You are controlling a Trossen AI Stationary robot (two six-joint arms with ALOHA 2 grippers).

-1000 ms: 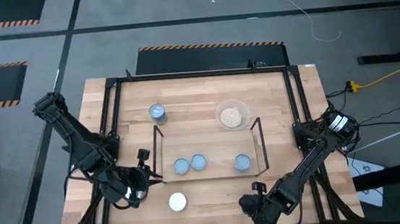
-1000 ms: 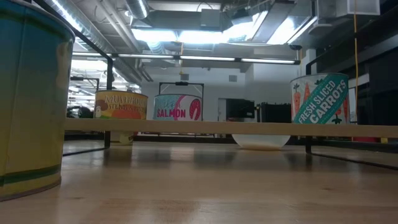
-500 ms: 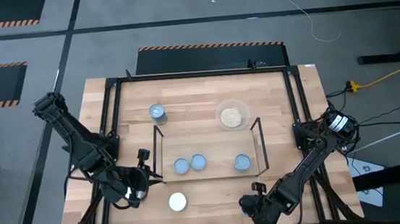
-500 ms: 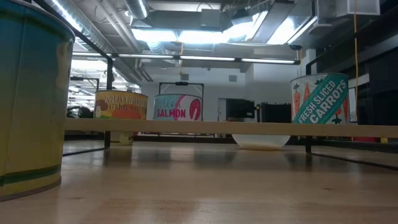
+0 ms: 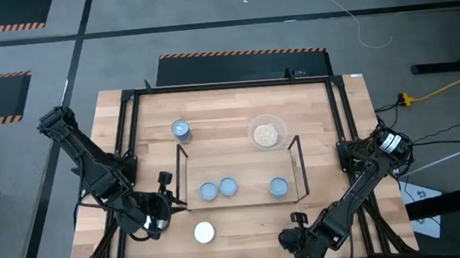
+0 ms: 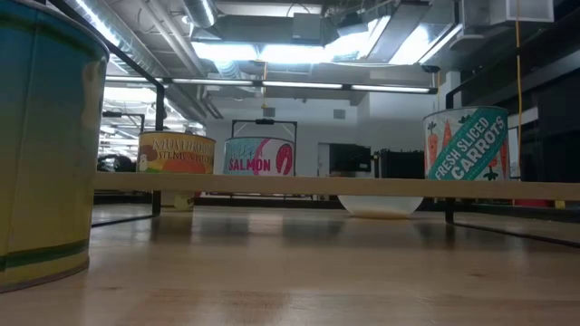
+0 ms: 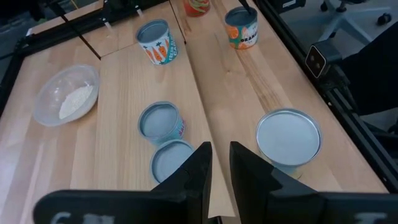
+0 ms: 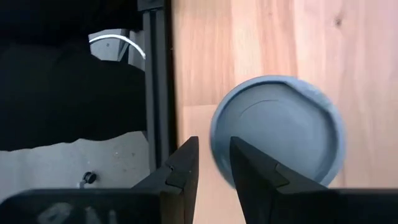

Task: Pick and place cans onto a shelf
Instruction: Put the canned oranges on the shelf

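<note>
Three cans stand on the low wooden shelf point(image 5: 239, 174): two side by side point(image 5: 209, 191) point(image 5: 227, 186) and one toward its right end point(image 5: 278, 187). Another can point(image 5: 182, 130) stands at the far left, and a white-topped can point(image 5: 204, 231) stands near the front edge. My left gripper point(image 5: 157, 215) is slightly open and empty, left of the shelf; its wrist view shows the white-topped can point(image 7: 288, 137) just ahead. My right gripper point(image 5: 294, 239) is partly open and points down at the front right. A grey-topped can point(image 8: 277, 130) lies below it, untouched and hidden under the arm in the high view.
A clear dish point(image 5: 267, 132) with tan contents stands behind the shelf. The black frame point(image 5: 341, 111) edges the table, and its rail point(image 8: 155, 74) runs beside the can below my right gripper. An orange can point(image 7: 241, 26) and a red one point(image 7: 198, 6) stand at the right.
My right arm has shifted slightly toward the table's near edge. Nothing else has moved.
</note>
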